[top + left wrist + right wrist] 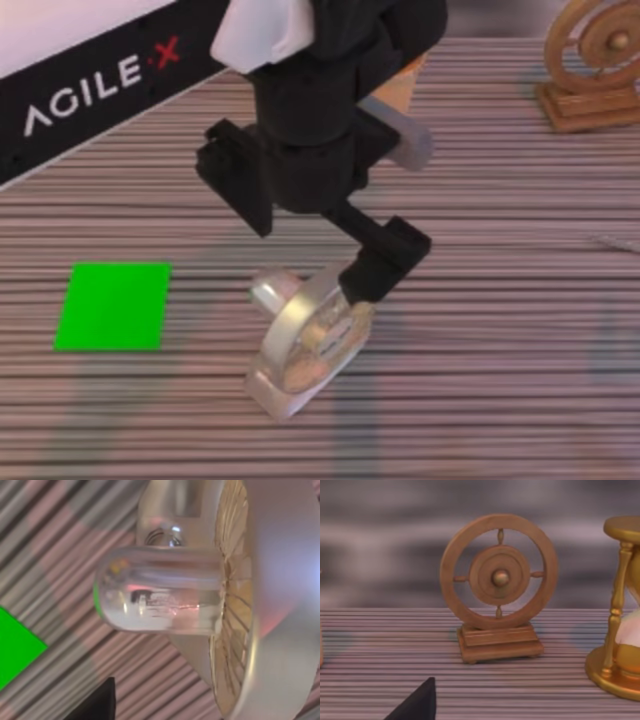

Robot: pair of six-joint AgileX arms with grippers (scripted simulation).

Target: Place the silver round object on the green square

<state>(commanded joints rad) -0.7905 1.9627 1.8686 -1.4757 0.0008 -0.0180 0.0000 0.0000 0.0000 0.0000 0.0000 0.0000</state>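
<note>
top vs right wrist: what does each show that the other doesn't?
Top only: left gripper at the silver object, which leans on the striped table; green square apart to its left.
Right wrist only: a gold hourglass beside the wooden wheel ornament, and a dark fingertip of the right gripper.
Both: the wheel ornament, in the top view's far right corner, and the table.
</note>
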